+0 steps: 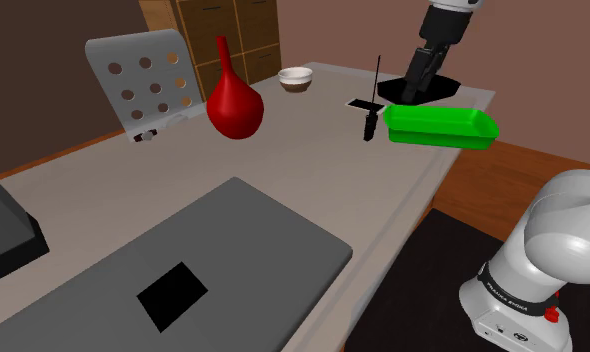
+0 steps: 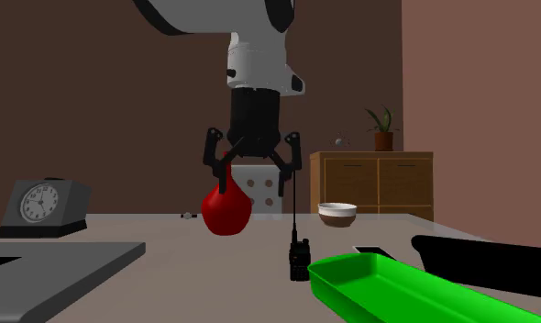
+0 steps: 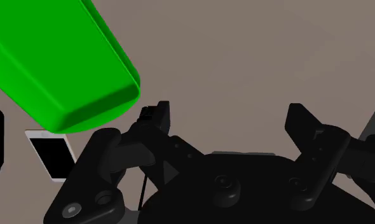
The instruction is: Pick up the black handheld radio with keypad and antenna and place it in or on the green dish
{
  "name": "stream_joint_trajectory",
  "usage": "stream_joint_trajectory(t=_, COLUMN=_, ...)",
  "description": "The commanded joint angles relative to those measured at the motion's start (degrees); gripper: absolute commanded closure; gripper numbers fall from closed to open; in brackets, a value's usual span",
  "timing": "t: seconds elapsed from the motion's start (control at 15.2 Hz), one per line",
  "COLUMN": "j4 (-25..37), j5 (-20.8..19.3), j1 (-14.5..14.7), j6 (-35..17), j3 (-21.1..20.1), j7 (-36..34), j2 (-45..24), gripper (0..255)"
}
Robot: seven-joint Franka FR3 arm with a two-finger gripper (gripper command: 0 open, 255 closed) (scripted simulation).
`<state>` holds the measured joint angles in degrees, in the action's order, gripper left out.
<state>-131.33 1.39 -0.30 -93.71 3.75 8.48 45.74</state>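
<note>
Nearest to us in the second exterior view lies the green dish (image 2: 369,303), long and shallow with its open side up, so we judge it ready to take something lowered from above. Just beside its corner the black radio (image 2: 300,260) stands upright on the surface (image 2: 149,229), antenna pointing straight up. Set like that, we think its narrow body offers two sides to a grasp from overhead, and the carry to the dish would be short. Above hang the fingers (image 2: 290,165), spread wide with nothing between them and gripping nothing. The shoulder view shows them raised and apart from the radio, nearer the dish. Farther back stand a red vase (image 2: 226,209), a small bowl (image 2: 337,214) and a wooden cabinet (image 2: 374,179).
</note>
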Motion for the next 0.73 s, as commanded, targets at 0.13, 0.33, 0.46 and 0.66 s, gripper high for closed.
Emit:
stream_joint_trajectory(t=0.13, j4=-2.6, j5=-0.3, j1=-0.8, j6=-5.8, j3=0.9, j7=0.0, j2=-0.6, gripper=0)
stream_joint_trajectory(t=0.33, j4=-5.8, j5=-0.5, j1=-1.9, j6=-14.6, j3=2.3, j7=0.0, j2=-2.3, gripper=0)
stream_joint_trajectory(t=0.46, j4=-7.4, j5=-0.6, j1=-2.5, j6=-20.5, j3=3.4, j7=0.0, j2=-3.9, gripper=0)
stream_joint_trajectory(t=0.66, j4=-9.3, j5=-0.3, j1=-3.3, j6=-29.4, j3=5.0, j7=0.2, j2=-7.0, gripper=0)
